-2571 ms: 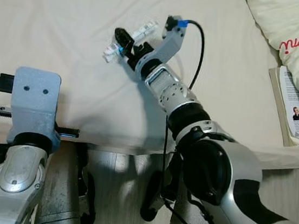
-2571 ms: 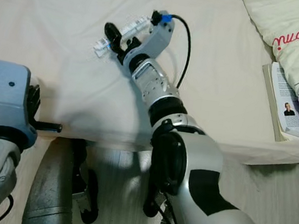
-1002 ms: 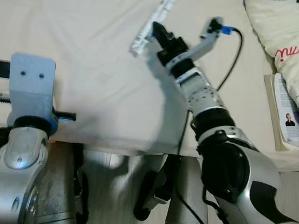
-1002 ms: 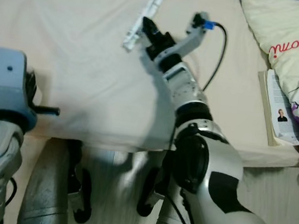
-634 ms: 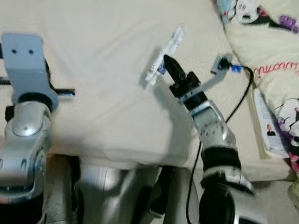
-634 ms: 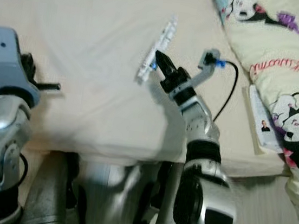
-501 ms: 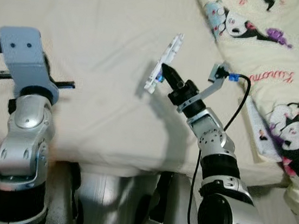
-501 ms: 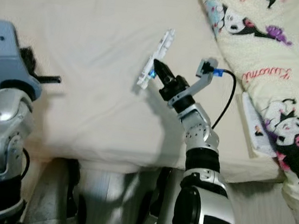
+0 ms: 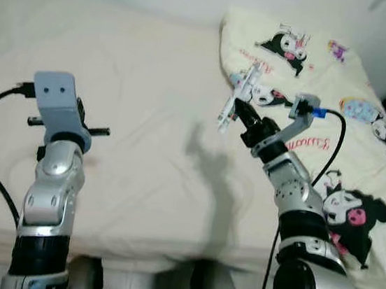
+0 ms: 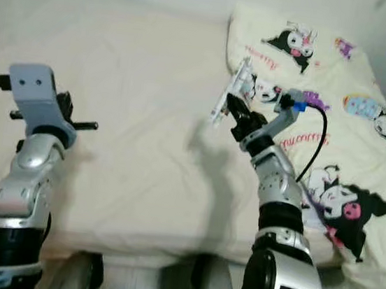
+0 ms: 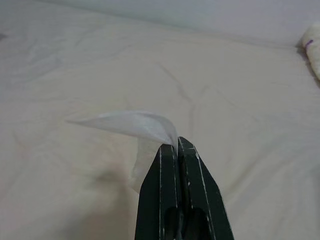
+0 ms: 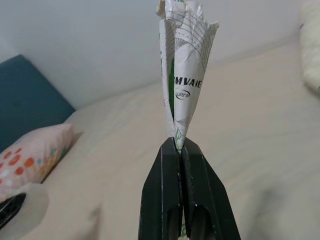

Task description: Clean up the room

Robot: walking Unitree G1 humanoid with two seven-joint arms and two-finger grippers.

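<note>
Wrapper stands pinched upright in the right gripper above the bed, while the left gripper pinches a thin film scrap.

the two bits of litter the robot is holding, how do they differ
The printed wrapper in the right tool carries green and black lettering and stands stiff, creased into a narrow cone; the white scrap in the left tool is plain, thin and curls limply sideways. The wrapper is raised beside the cartoon blanket; the scrap hangs over the bare sheet. Both are pinched between shut fingers.
</note>
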